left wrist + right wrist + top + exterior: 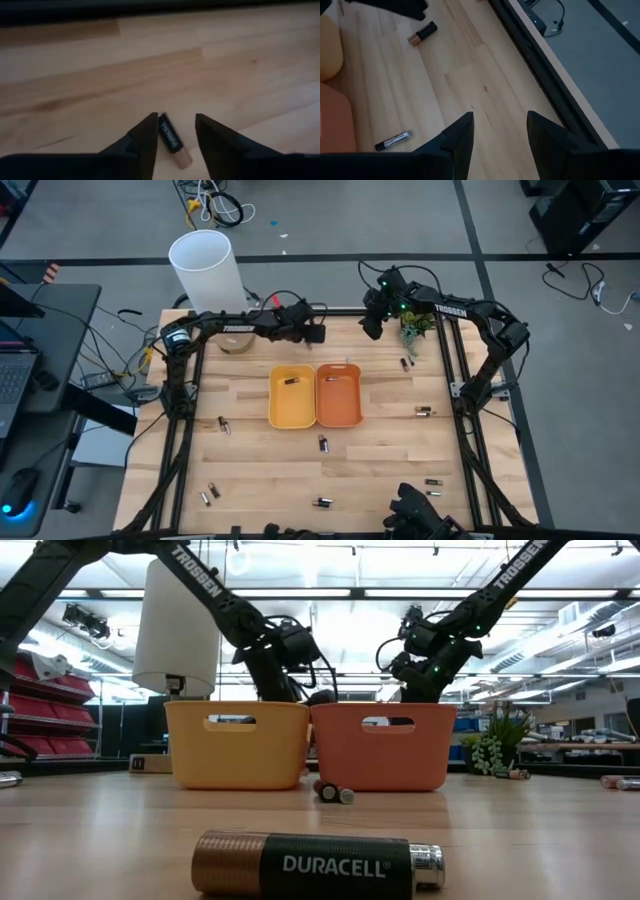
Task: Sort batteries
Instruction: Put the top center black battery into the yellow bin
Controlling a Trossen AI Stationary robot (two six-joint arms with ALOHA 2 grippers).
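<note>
Two trays stand side by side mid-table, a yellow tray [277, 405] and an orange tray [352, 408], each with batteries inside. More batteries lie loose on the wood, such as one [323, 443] in front of the trays and one [315, 862] near the front edge. My left gripper [176, 116] is open, low over the table behind the yellow tray. A black-and-copper battery [171, 141] lies flat on the wood between its fingers. My right gripper [500, 115] is open over bare wood near the far edge, behind the orange tray.
A tall white cylinder [205, 265] stands at the far left corner, and a small green plant [415, 327] sits by my right gripper. A silvery battery [393, 141] lies near the orange tray's far side. The table's frame rail [530, 45] runs close past my right gripper.
</note>
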